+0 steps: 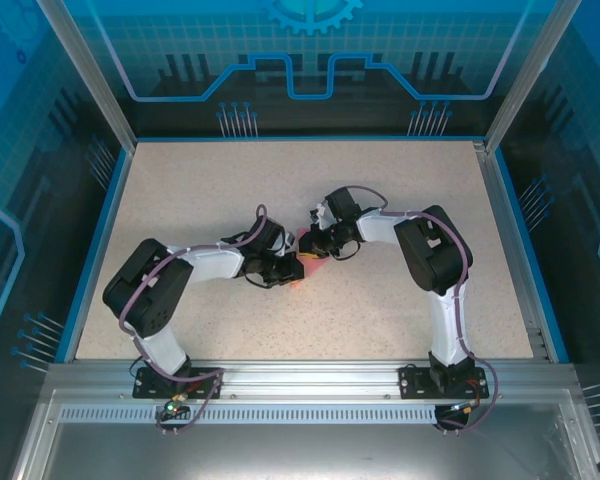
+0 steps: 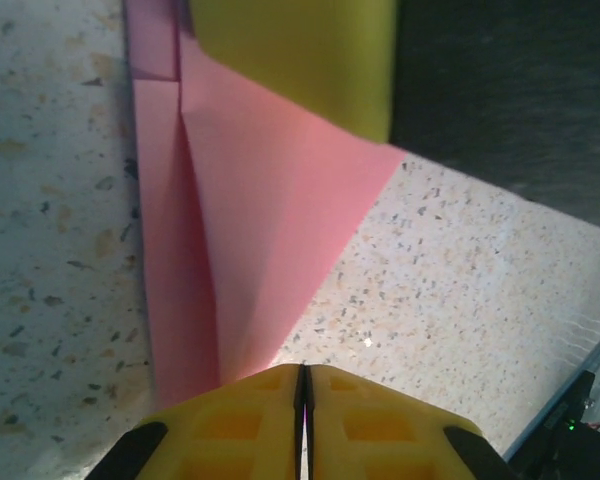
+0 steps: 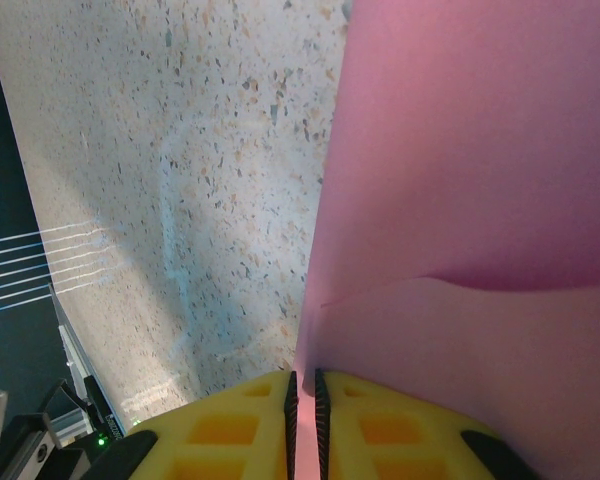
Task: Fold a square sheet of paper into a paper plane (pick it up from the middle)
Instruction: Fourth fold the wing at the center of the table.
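Speckled beige counter [image 1: 180, 190], one in count, edged in blue. Carried two arms, left arm [image 1: 150, 290] and right arm [image 1: 435, 250], both bent inward and met near its middle.

Pink-red sheet of paper [image 2: 260, 250], one, already partly folded. Showed a long crease, overlapping flaps and a slanted free edge running out to a corner. Lay flat at mid-counter between the two grippers, largely covered from above.

Judged very light, thin and limp. Liable to buckle, to slide on the counter, or to tear if tugged from both ends at once. Creases likely to hold once pressed. Best taken in a flat pinch at an edge or along a fold, not at the unsupported middle of a flap.

Left gripper [image 2: 302, 372], one pair of yellow fingers, closed to a hairline seam with the sheet's edge reaching the tips. Could not be told whether nipped or merely pressed.

Right gripper [image 3: 303, 378], one pair likewise, slightly open with a pink sliver between the fingers, hence judged not yet clamped on the sheet.
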Controlling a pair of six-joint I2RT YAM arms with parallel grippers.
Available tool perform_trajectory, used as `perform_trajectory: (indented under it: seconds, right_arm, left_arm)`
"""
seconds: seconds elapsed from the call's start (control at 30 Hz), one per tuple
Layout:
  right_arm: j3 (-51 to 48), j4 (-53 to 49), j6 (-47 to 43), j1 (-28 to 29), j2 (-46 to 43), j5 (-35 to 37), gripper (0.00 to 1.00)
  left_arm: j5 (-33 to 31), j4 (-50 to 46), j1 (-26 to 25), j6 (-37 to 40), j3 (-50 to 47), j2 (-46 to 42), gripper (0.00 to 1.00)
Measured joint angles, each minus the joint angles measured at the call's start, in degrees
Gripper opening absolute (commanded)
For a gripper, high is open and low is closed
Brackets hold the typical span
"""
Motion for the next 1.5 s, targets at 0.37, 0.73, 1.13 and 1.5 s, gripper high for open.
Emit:
perform_trajectory:
  seconds: [0.37,0.73,1.13,1.5]
  right_arm:
    - [0.02,-0.02,0.00,0.00,0.04,-0.04,0.16]
    - [0.02,0.09,0.02,-0.07,0.13,-0.39,0.16]
    - [0.00,0.35,0.70,-0.09,0.13,-0.42,0.16]
    - [-0.11,0.96,1.36,-0.11,0.13,-0.61,0.17]
  left_arm:
    - [-0.52,3.78,1.25,-0.02,-3.82,0.28,0.10]
    - [-0.37,3.32,1.90,-1.27,-5.88,-4.09,0.13]
    - [0.55,5.44,1.95,-2.40,-1.38,-3.19,0.13]
    - [-2.54,4.63,1.95,-3.02,0.63,3.06,0.06]
